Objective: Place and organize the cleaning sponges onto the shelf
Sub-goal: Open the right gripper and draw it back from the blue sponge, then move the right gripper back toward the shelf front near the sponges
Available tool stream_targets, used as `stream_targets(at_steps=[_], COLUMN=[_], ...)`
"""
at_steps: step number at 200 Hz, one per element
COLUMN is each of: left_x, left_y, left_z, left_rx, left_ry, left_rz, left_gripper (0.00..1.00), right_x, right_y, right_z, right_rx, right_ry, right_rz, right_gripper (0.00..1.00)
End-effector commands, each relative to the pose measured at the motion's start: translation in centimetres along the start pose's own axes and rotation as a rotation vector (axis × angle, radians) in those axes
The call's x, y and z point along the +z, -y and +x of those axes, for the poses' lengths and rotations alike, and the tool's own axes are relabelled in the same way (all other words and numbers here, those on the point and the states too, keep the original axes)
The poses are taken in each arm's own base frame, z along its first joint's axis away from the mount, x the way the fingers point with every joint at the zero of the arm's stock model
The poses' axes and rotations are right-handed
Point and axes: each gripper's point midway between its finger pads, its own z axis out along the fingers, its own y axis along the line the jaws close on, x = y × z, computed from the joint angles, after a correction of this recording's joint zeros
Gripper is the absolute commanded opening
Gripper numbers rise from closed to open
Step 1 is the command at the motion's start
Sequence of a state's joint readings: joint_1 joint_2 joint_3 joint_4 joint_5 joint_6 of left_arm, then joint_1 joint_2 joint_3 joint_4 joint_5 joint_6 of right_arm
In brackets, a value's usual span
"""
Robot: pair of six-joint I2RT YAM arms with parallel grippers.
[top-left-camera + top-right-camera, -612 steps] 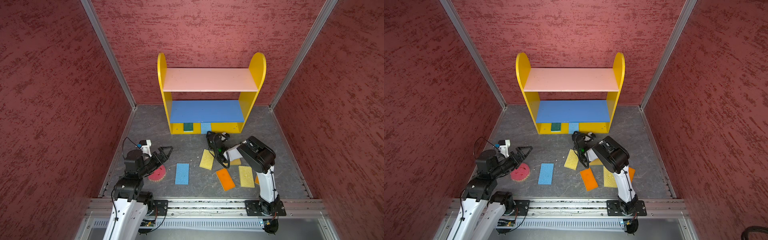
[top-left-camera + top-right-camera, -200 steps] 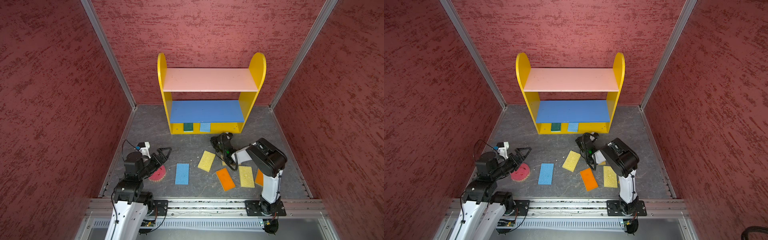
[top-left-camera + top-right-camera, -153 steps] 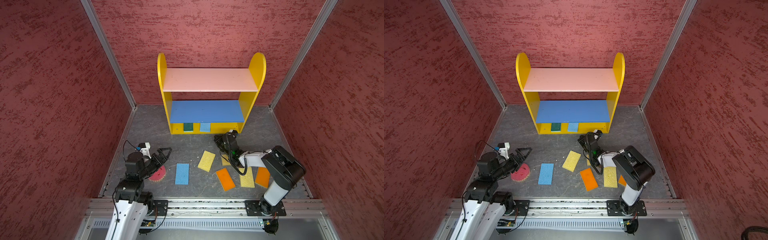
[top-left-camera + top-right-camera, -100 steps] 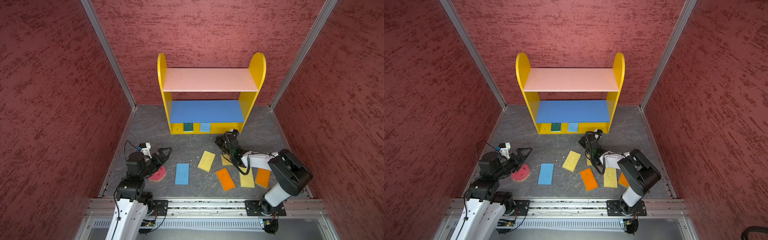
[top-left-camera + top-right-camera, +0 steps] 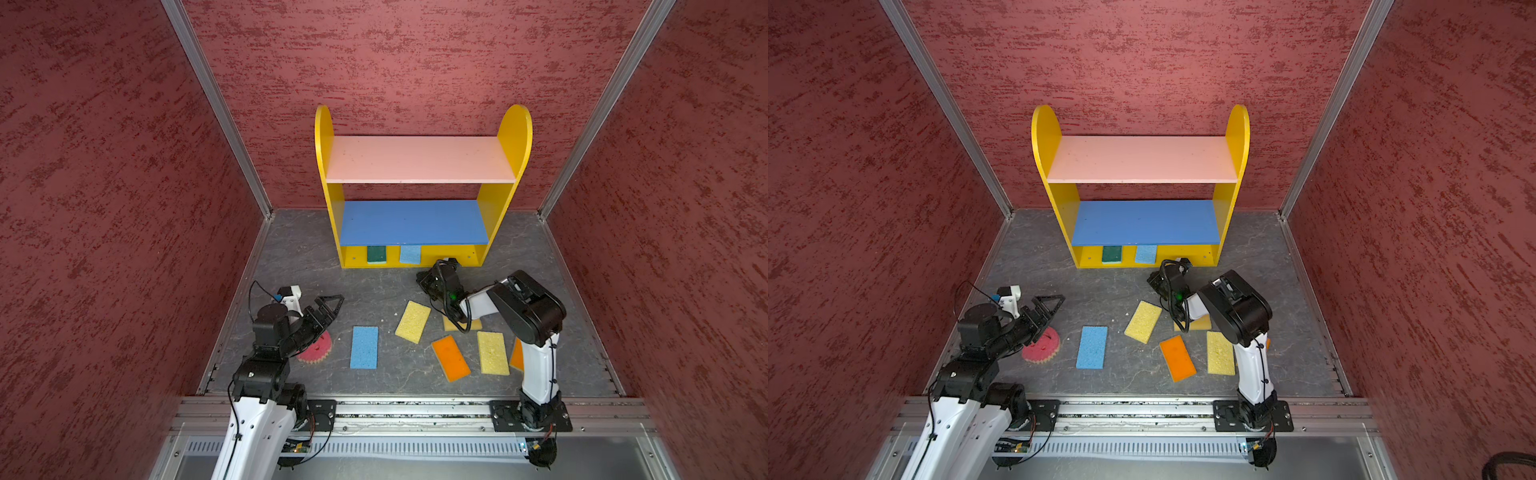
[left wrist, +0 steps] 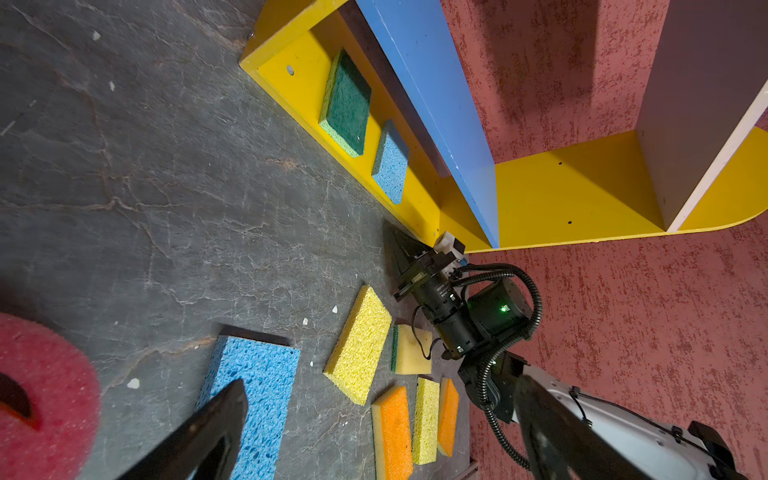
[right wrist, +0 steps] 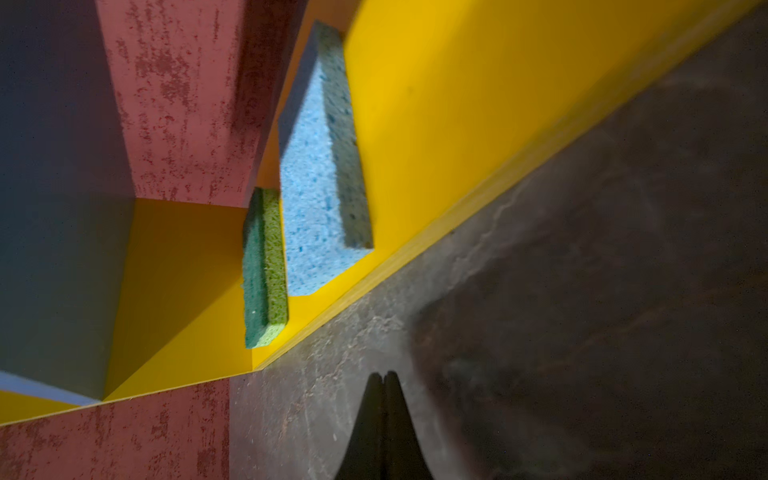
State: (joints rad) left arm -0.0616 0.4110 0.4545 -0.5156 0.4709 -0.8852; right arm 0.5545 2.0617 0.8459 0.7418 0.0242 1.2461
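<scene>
On the shelf (image 5: pixel 515 137) base, flat and side by side: green sponge (image 5: pixel 376 254), blue sponge (image 5: pixel 410 254). Blue board (image 5: pixel 413 222) and pink board (image 5: pixel 419 160) bare. Loose on the floor (image 5: pixel 374 291), well short of the shelf: pink sponge (image 5: pixel 318 348), floor blue (image 5: pixel 364 347), tilted yellow (image 5: pixel 412 321), straight yellow (image 5: pixel 493 353), orange (image 5: pixel 451 358), another orange (image 6: pixel 449 409) half behind the right arm (image 5: pixel 528 311), plus a yellow-green sponge (image 6: pixel 411 349) partly under that arm.

Right gripper (image 7: pixel 383 388) clenched on nothing, tips low over the floor just before the base's front edge. Left gripper (image 5: pixel 330 309) spread wide, empty, near the pink sponge, tips past it toward the shelf.

Judged: two of nine shelved; next, a fresh pick.

Risks from here:
- Pulling the right arm back low: likely to drag forearm or cable (image 5: pixel 446 299) over the yellow-green sponge and shove neighbours into a heap, harder to pinch singly.
- Descending with jaws clenched: no grasp, only a push into soft foam.
- Pinching foam near a corner: bending, then slipping out mid-carry.
- Sliding a new sponge along the base: may knock the shelved pair askew.
- Sending both arms to the tilted yellow together: collision near the middle.
- Closing on the pink's thin scalloped rim: weak hold, or a flip.
</scene>
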Motion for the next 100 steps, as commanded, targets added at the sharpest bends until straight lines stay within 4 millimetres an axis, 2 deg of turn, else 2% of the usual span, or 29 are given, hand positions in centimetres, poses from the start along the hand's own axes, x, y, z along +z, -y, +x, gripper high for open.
stream_targets(at_steps=[1,64,100], left_x=[0.0,0.4,0.5], left_y=[0.0,-0.2,-0.6], left_z=[-0.2,-0.2,0.0], left_rx=[0.002,-0.002,-0.009], left_ry=[0.011,0.001,-0.001], left_rz=[0.006,0.003,-0.001], left_gripper=[1.0,1.0,0.99], right_x=[0.8,1.7,2.5], right_y=[-2.3,-0.6,-0.4], right_z=[-0.7,-2.7,-3.4], right_rx=[0.081,0.131,0.151], right_ry=[0.018,0.143,0.176], right_rz=[-0.095,-0.08,-0.097], right_gripper=[0.0,0.0,0.0])
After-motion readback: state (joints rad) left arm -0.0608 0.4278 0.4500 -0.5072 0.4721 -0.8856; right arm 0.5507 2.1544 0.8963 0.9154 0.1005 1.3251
